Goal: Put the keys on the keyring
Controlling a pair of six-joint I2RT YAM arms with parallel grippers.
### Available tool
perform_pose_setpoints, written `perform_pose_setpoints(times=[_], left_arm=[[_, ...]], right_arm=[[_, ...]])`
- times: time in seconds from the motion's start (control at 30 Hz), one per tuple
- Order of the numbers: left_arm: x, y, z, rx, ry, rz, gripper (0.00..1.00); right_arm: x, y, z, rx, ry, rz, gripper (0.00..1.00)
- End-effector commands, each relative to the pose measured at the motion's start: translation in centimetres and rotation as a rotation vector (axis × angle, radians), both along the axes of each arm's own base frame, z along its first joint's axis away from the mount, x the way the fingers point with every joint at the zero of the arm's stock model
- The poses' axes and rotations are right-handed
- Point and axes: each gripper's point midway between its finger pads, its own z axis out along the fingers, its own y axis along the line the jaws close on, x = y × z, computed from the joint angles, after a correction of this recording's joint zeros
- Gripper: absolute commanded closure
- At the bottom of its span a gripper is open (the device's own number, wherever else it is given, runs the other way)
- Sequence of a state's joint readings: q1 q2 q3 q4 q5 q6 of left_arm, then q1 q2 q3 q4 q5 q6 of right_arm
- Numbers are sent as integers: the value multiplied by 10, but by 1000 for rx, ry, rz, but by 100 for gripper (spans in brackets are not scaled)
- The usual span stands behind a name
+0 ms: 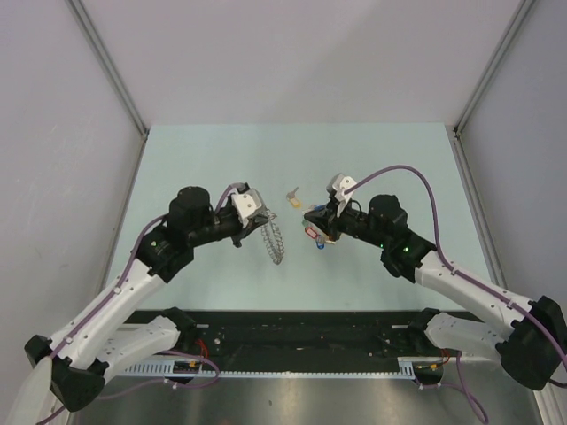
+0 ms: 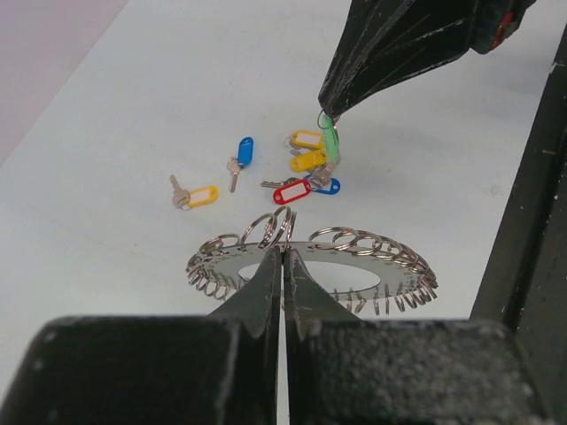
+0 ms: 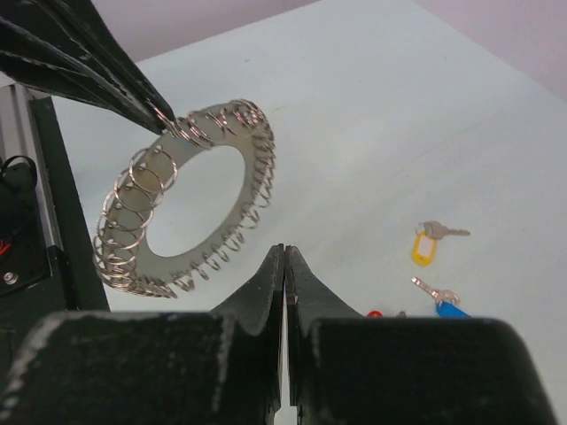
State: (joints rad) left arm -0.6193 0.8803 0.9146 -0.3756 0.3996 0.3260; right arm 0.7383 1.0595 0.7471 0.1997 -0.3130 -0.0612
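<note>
Hanging from the left jaws, the keyring (image 2: 354,266) is up off the bench (image 1: 195,159) near the middle of the overhead view. Those jaws are closed together on one small loop at its near rim. At about one o'clock from it in the left wrist view, the right jaws are clamped shut on the green-tagged key (image 2: 330,140), which dangles from their tip, close to the ring but apart from it.

My worry is the ring. It is held by a single loop, so I judge it will swing or twist away once the key pushes against it. The key hangs free and can spin, so it may miss the loop I aim for. The loops also crowd each other, so I could catch two at once. The two arm tips are near each other, and a small overshoot would knock them together. A slip would drop the key into the pile below.

That pile of yellow, red and blue tagged keys (image 2: 306,164) lies at twelve o'clock from the ring. A blue-tagged key (image 2: 244,152) lies at eleven and a yellow-tagged key (image 2: 202,196) at ten. Nothing stands between key and ring.
</note>
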Motion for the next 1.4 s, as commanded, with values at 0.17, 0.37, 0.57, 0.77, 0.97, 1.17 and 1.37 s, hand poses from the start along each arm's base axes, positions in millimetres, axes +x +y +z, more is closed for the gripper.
perform_pose_setpoints(times=[0.17, 0.37, 0.57, 0.77, 0.97, 1.17, 1.37], left_arm=[[-15, -23, 6, -41, -98, -214, 100], [-19, -26, -5, -56, -69, -234, 100], [-18, -25, -15, -50, -54, -228, 100], [-20, -26, -19, -56, -35, -226, 100], [-23, -27, -20, -70, 28, -220, 100], [-26, -23, -33, -73, 171, -146, 100], [-20, -14, -53, -96, 271, -13, 100]], right_arm=[[-27, 6, 48, 123, -235, 190, 100], [-41, 9, 51, 124, -270, 259, 100], [-52, 21, 35, 60, -280, 270, 100], [-58, 29, 28, 38, -298, 275, 100], [-50, 31, 20, 6, -325, 211, 100], [-50, 34, 12, -3, -302, 219, 100], [-46, 35, 4, -4, -269, 201, 100]])
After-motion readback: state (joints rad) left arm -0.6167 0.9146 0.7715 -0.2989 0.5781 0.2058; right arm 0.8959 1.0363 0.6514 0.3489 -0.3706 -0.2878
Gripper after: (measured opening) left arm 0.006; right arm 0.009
